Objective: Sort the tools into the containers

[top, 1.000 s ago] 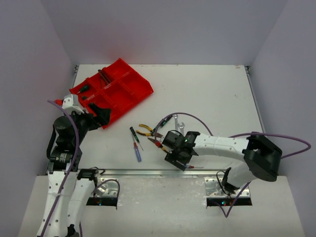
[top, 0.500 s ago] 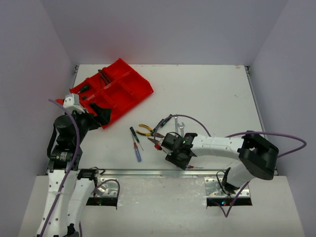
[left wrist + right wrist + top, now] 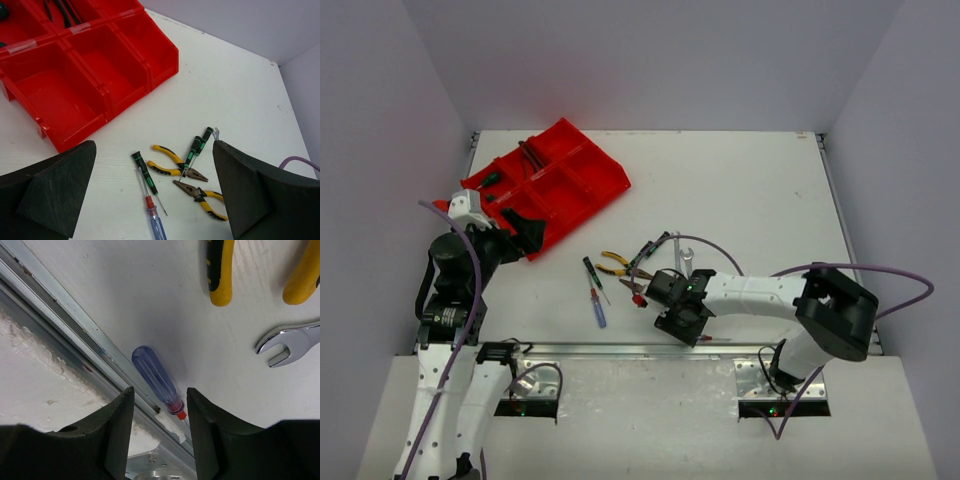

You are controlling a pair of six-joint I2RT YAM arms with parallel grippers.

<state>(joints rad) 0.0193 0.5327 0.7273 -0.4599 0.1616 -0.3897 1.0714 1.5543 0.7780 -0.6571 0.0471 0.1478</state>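
The red tray lies at the far left, with dark tools and a green screwdriver in its back compartments. Loose tools lie mid-table: yellow pliers, a second pair of pliers, green-black screwdrivers and a blue screwdriver. My left gripper hangs wide open beside the tray's near corner, empty. My right gripper points down at the table's near edge. Its jaws straddle another blue-handled screwdriver with a gap on each side, so it is open.
A metal rail runs along the table's near edge, right against the blue handle. A silver wrench and two yellow pliers handles lie just beyond the right gripper. Grey walls enclose the table on three sides.
The right gripper has barely moved but has narrowed its jaws around the blue screwdriver by the rail. The left arm has not moved.
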